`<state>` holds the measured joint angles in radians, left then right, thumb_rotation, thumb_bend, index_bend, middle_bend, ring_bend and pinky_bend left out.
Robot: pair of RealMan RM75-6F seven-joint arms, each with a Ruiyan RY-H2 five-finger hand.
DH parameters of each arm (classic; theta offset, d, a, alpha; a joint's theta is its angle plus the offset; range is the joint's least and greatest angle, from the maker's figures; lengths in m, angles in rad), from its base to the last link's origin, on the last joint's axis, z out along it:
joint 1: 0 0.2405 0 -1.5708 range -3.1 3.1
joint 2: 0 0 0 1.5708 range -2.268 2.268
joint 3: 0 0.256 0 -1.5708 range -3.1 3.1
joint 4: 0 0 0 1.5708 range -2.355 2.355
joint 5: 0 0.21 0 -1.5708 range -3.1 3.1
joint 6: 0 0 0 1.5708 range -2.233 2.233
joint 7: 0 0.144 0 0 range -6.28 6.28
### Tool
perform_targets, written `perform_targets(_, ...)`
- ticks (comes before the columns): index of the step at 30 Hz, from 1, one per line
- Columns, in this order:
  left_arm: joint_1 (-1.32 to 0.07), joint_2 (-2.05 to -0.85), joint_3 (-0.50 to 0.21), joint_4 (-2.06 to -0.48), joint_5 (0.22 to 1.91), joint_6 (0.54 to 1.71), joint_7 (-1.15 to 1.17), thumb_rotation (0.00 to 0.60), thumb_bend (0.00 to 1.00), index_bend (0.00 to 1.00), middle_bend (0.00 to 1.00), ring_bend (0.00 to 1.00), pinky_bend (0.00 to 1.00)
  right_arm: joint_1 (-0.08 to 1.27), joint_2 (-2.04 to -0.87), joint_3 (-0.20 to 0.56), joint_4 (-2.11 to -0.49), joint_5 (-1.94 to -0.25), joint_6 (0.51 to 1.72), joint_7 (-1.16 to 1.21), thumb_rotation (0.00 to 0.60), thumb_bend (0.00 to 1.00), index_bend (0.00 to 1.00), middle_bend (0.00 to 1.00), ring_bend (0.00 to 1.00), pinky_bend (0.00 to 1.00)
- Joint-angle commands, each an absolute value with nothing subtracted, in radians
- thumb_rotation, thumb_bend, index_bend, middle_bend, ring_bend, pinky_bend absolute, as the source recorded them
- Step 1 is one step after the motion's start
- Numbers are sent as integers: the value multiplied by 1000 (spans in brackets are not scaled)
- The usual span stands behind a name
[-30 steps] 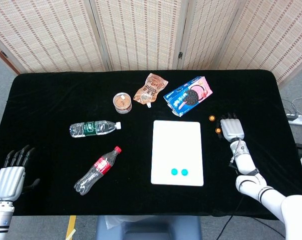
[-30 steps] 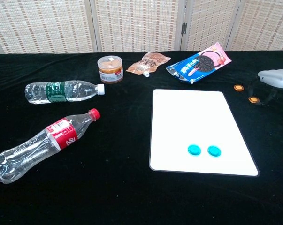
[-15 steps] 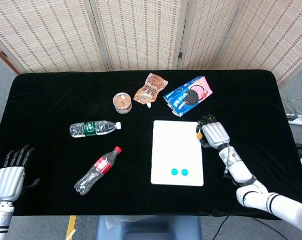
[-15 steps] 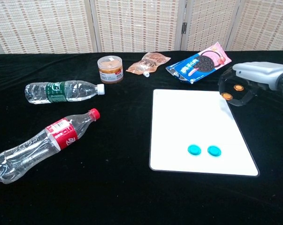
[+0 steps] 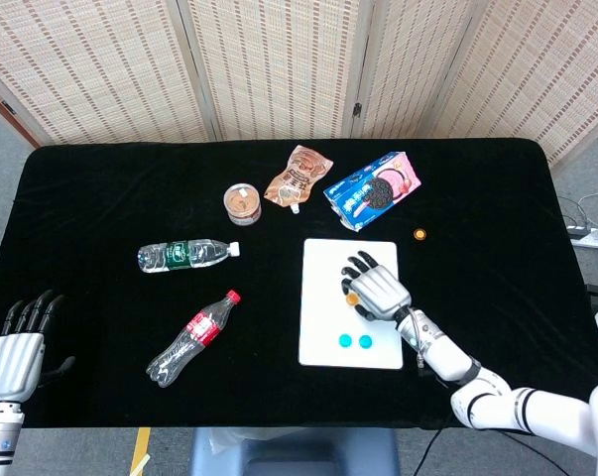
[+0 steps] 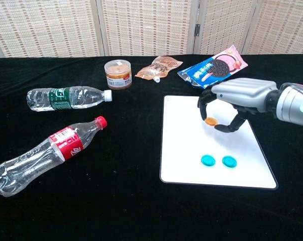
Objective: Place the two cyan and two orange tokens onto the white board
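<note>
Fingers of the left hand (image 5: 14, 349) are straight and slightly apart, grasping nothing, at the near left edge of the black table (image 5: 100, 198). To their right lie a crushed cola bottle (image 5: 192, 337) and, farther back, a water bottle (image 5: 186, 254). Behind those sit a small round tub (image 5: 243, 202), a brown pouch (image 5: 298, 178) and a blue cookie pack (image 5: 373, 190). Fingers of the right hand (image 6: 237, 95) curl downward over the white board (image 6: 186, 165), pinching an orange token (image 6: 210, 121) above its surface. Nearer than those fingertips, two cyan tokens (image 6: 218, 161) lie side by side on the board. Right of the fingers and farther back, a second orange token (image 5: 419, 234) lies on the table, off the board.
</note>
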<state>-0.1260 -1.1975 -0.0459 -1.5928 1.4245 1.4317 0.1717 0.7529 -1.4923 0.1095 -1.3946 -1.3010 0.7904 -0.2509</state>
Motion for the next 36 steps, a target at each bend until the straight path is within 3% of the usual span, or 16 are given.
perform_targets(1,-127,-1200,-46,-1589,1425,1430,169,600,254,81,62,117,0,758,-1503,103,-1390,-1298,785,-257,600,461,501,233,76,0)
perform_targets(19,-127,-1207,-46,-1572,1425,1425,157,600,254,81,62,117,0,790,-1556,107,-1336,-1262,774,-291,600,462,481,227,68,0)
perform_targets(24,-127,-1207,-46,-1569,1424,1424,155,600,254,81,62,117,0,795,-1567,106,-1322,-1264,784,-306,600,461,385,227,68,0)
perform_targets(30,-128,-1209,-47,-1567,1421,1419,156,600,254,81,62,117,0,782,-1554,118,-1309,-1239,806,-293,600,461,146,218,74,0)
perform_targets(36,-136,-1211,-50,-1570,1424,1414,162,600,254,81,62,117,0,766,-1550,158,-1240,-1176,835,-271,600,460,154,213,80,0)
